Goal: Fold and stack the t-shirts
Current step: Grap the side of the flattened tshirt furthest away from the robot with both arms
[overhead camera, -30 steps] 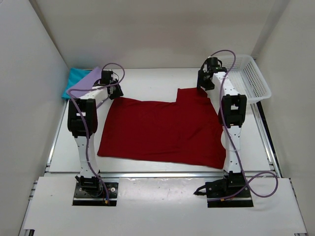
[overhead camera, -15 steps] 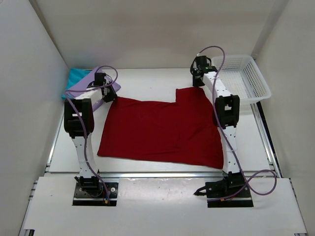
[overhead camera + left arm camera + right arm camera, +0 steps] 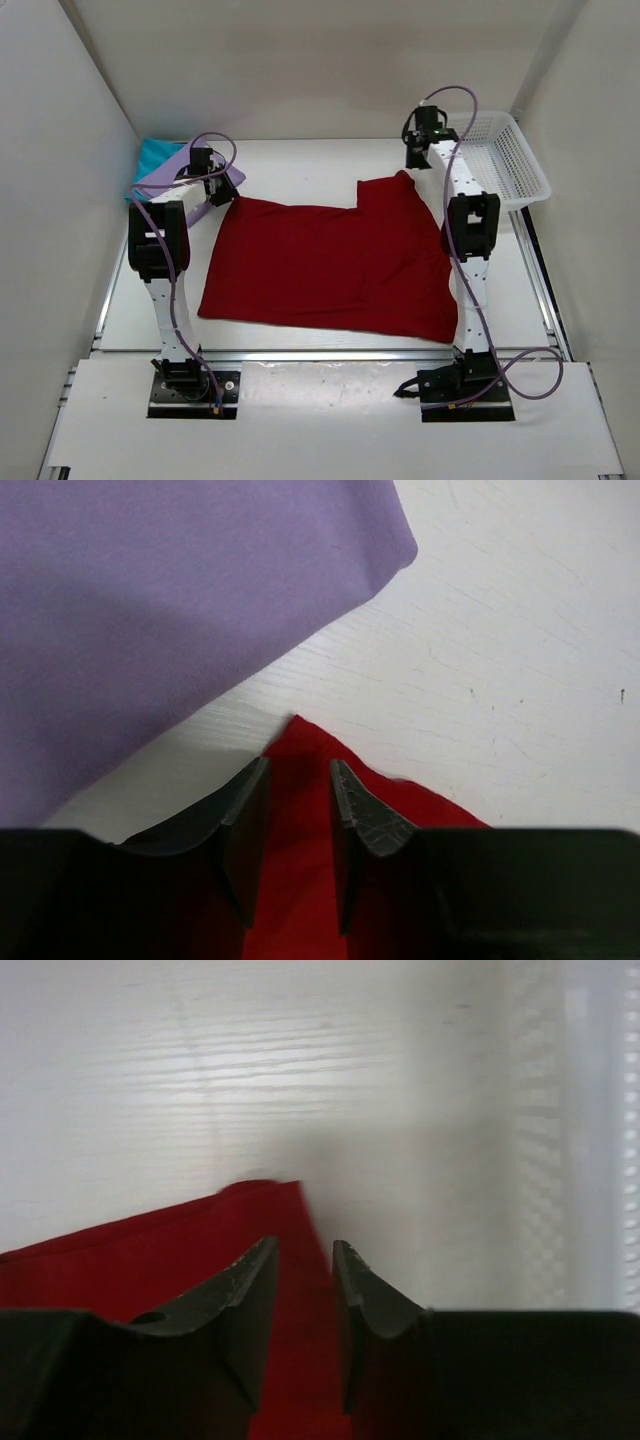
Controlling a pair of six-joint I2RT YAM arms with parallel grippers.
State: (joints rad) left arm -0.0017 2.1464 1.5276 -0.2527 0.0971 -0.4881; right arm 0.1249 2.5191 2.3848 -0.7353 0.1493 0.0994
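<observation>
The dark red short-sleeved cloth t-shirt (image 3: 330, 265) lies spread flat over the middle of the white table (image 3: 300, 160), its long lower edge toward the near edge and a stepped upper edge toward the far edge; its far right corner rises to a small peak, while the rest lies smooth.

The left gripper (image 3: 222, 190) is down at the shirt's far left corner; in the left wrist view its two dark fingers (image 3: 245, 820) stand partway closed with a narrow gap between them; the pointed red corner fills that gap and reaches just past the fingertips onto bare table; whether the pads actually pinch the cloth I cannot tell.

The right gripper (image 3: 413, 165) is at the peaked far right corner; its wrist view is blurred; its jaws also stand a narrow gap apart with red cloth between them, the corner tip showing just beyond the fingertips; whether the cloth is held I cannot tell.

The light lavender purple cloth t-shirt (image 3: 150, 600) lies at the far left corner of the table, just beside the red corner but apart from it; it lies over the teal cloth t-shirt (image 3: 153, 155), which shows behind it against the left wall.

A white plastic mesh basket (image 3: 535, 185) sits at the far right corner.
</observation>
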